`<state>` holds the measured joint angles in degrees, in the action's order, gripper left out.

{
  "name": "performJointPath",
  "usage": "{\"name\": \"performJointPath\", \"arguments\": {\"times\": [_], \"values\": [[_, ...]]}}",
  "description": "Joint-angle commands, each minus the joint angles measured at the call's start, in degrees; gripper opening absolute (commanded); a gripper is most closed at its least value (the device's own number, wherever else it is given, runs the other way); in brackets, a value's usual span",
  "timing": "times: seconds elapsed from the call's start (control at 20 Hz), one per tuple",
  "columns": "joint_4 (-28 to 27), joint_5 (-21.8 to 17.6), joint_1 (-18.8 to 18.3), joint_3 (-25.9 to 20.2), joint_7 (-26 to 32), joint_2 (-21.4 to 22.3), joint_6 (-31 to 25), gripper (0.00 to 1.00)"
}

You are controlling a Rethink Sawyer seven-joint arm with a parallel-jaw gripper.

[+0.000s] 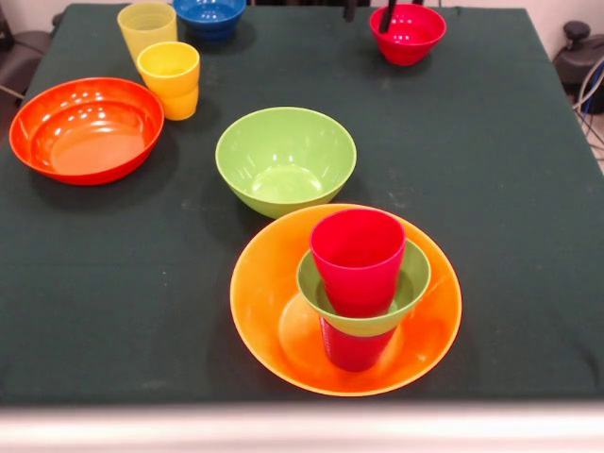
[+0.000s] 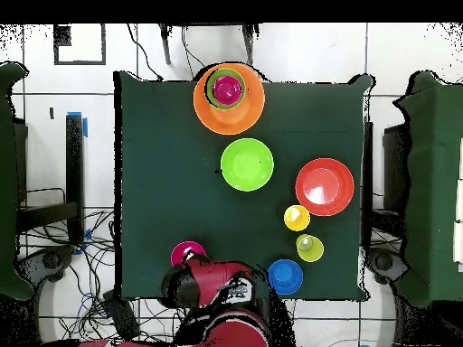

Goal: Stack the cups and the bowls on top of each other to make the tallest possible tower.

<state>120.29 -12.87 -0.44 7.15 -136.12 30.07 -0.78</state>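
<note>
Orange-based tower point(image 1: 357, 283) stands across the table from the gripper point(image 1: 389, 13); gripper is open.

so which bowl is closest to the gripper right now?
The small red-pink bowl, at the table's far edge in the front view. The gripper hangs just above it; the small blue bowl is farther along that edge.

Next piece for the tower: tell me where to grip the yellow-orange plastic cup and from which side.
Take the yellow-orange plastic cup by its rim from straight above. It stands upright, mouth open, so one wall can go between the fingers. Grip the wall facing away from the pale yellow plastic cup, which stands close behind it in the front view.
</note>
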Motion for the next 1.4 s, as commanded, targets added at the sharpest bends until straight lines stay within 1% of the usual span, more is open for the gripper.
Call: {"name": "performJointPath", "arguments": {"times": [0.05,0.15,0.3,0.4,0.65,0.75,0.8,0.85,1.05,1.2,1.4], "values": [[-3.9,0.1,-3.5,-10.2,-5.2,-2.1,5.2,1.00],[-4.0,0.1,-4.1,-10.5,-4.8,-2.1,4.7,1.00],[-4.6,0.7,-3.8,-10.0,-4.3,-2.4,2.8,1.00],[-4.8,0.7,-4.0,-10.4,-4.3,-2.6,3.0,1.00],[-2.9,1.4,-5.4,-12.4,-4.5,-0.9,0.4,1.00],[-3.1,1.5,-5.4,-12.4,-4.5,-1.0,0.3,1.00],[-3.3,1.6,-4.8,-11.7,-4.5,-1.1,0.1,1.00],[-3.8,1.6,-4.0,-10.8,-4.4,-1.1,-0.1,0.00],[-4.7,2.1,-1.8,-8.4,-4.7,-1.3,0.1,0.00],[-5.2,2.3,-0.9,-7.6,-4.8,-1.3,-0.1,0.00],[-6.1,2.9,1.0,-5.4,-4.8,-0.8,-1.4,0.00]]}}
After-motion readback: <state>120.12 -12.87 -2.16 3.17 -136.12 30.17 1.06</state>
